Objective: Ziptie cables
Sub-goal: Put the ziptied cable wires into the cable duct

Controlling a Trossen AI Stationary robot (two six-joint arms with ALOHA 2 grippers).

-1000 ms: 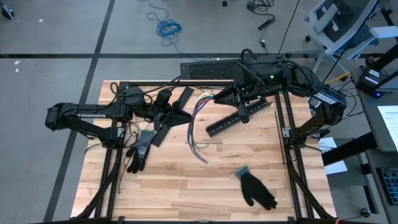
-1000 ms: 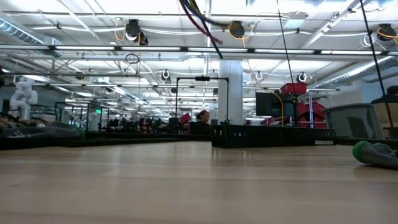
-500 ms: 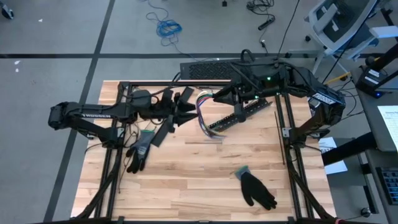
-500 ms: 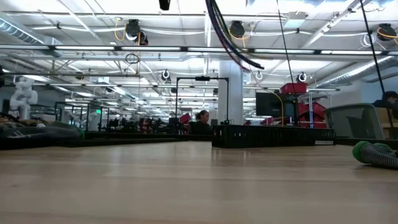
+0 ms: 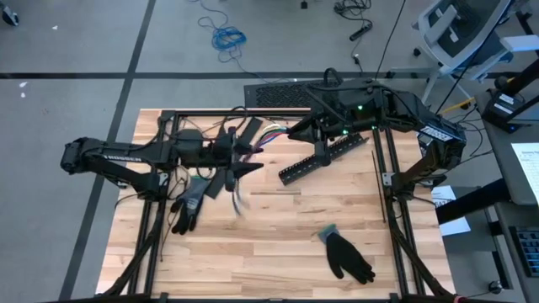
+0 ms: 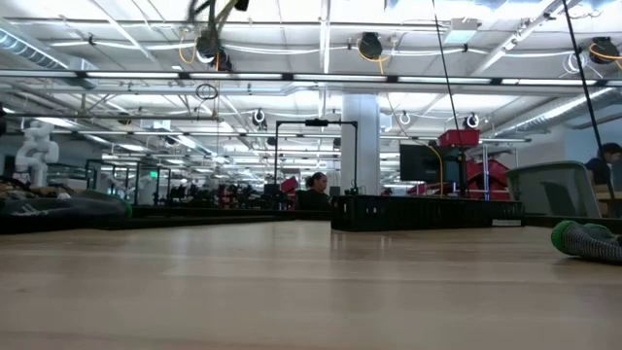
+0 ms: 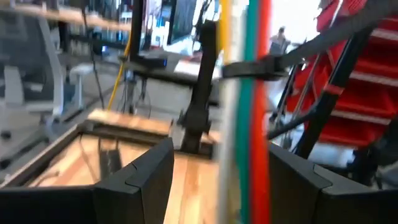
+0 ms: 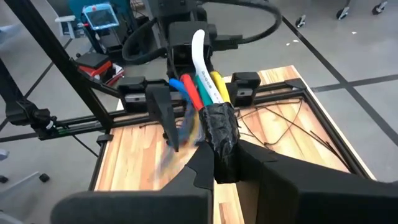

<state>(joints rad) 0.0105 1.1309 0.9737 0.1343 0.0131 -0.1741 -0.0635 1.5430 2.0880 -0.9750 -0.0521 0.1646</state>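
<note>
The cables [image 5: 268, 135] are a bundle of white, yellow, green, red and blue wires, bound at one end with black tape [image 8: 221, 130]. My right gripper [image 5: 296, 130], above the table's far middle, is shut on that taped end. The bundle runs left from it and passes between the open fingers of my left gripper [image 5: 242, 151], as the left wrist view shows [image 7: 217, 168]. The cables' free ends [image 5: 237, 200] hang blurred below my left gripper, clear of the table. In the low view only a blurred stretch of the cables [image 6: 209, 15] shows, at the top. My right gripper pinches the black-taped end [image 8: 219, 149] of the cables between its two fingers. It comes from the table's right side, slanting a little down, in line with the bundle. The bundle stands out from the fingers, lifted clear of the table. My left gripper has the cables [image 7: 252, 93] between its open fingers; I cannot tell whether a finger touches them.
A black slotted strip [image 5: 324, 156] lies aslant on the table under my right arm. One dark glove [image 5: 189, 202] lies at the left and another [image 5: 345, 257] near the front right. A black crate [image 5: 282, 94] stands at the far edge. Thin black strands [image 8: 286, 124] lie on the wood.
My left gripper has rolled about its own axis at the bundle and sunk slightly. The cables' free ends, which hung toward the table's middle, have swung up into a loop and then over to the left, below my left gripper. The taped end has stayed in my right gripper.
</note>
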